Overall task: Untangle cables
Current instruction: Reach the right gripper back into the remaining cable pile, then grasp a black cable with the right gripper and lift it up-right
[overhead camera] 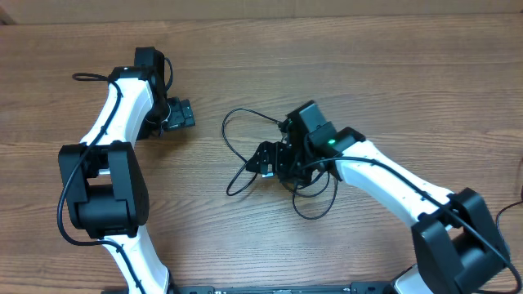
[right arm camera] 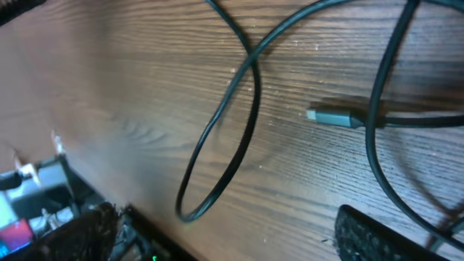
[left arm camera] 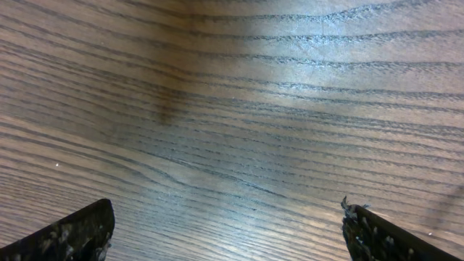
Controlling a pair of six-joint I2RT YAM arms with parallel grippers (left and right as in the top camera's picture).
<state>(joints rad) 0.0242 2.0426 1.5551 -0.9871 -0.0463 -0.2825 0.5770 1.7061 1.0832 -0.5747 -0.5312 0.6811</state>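
Wood-grain tabletop (overhead camera: pixel 392 73) fills every view, bare apart from the two arms, the cables (overhead camera: pixel 231 149) and some equipment at the edge. The cables lie loose in the middle, directly under the right arm.

Nearest us in the right wrist view, the right tool (right arm camera: pixel 232 239) stands open and grips nothing. One narrow loop of the cables (right arm camera: pixel 249 64) lies on the wood between its fingers. That loop's long axis runs on a slant from upper right to lower left, and its two strands cross at the top.

We judge the main risk to be a pinch at that crossing. It would trap both strands, and a pull would then tighten the tangle or drag the whole bundle. Another strand passes close to the right-hand finger and could snag.

Just beyond, the plug (right arm camera: pixel 330 117) lies flat, its long axis nearly level across the picture and its silver tip pointing left. From overhead, the bundle stretches from far left towards near right.

Farthest off, the left tool (overhead camera: pixel 181 114) is wide open over bare wood, well apart from the cables, so nothing anchors them.
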